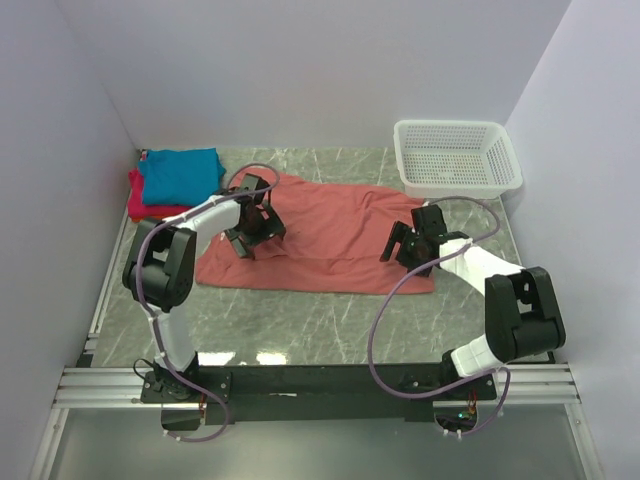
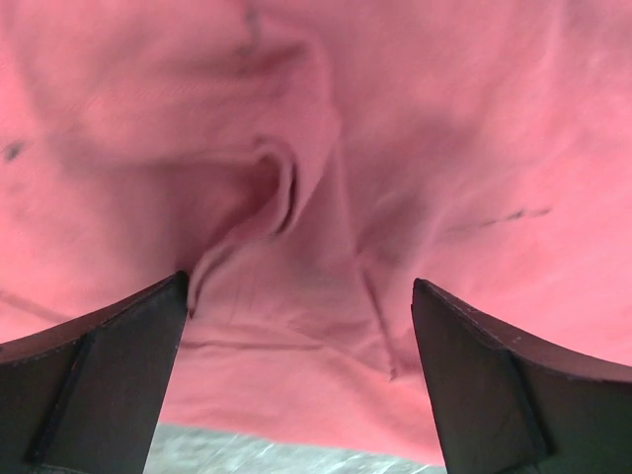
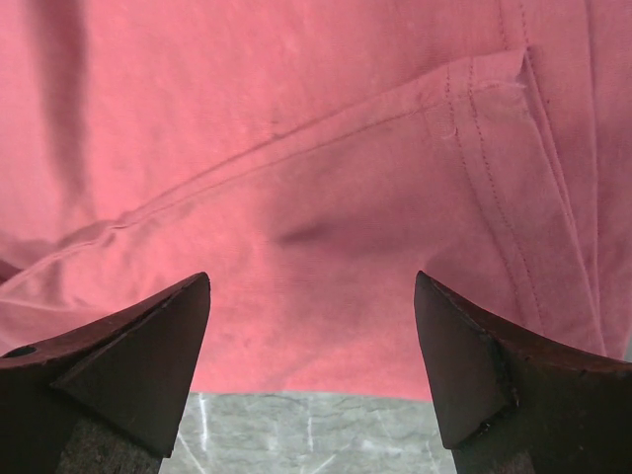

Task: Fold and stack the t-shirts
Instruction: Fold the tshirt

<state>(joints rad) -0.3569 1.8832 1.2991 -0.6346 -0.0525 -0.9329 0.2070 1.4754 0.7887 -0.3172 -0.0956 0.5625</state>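
Salmon-red t-shirt [image 1: 330, 235] lies flattened in a wide band across the middle of the table [image 1: 300, 325], a grey-green marbled slab. Plain pale walls close the table in at the back and on both sides, and a dark rail with the two arm bases runs along its near edge. At the far left corner the teal-blue t-shirt [image 1: 180, 172] sits folded on top of the magenta-pink t-shirt [image 1: 143, 207], whose edge shows along the left and near sides. At the far right corner stands a white mesh basket [image 1: 455, 185], apart from the salmon cloth.

The left gripper [image 1: 250, 235] is over the left part of the salmon shirt, and the right gripper [image 1: 400, 245] is over its right end, near the front edge. In the left wrist view both dark fingers [image 2: 109, 365] stand wide apart with nothing between them. The cloth fills the view beyond them, with a puckered crease rising in the gap. A thin strip of bare marble shows under the shirt's near edge. In the right wrist view the fingers [image 3: 128, 351] are likewise spread and grip nothing. A folded layer with a stitched hem runs across beyond the tips, its corner at the upper right. The shirt's edge crosses the gap, with bare table on the near side of it.
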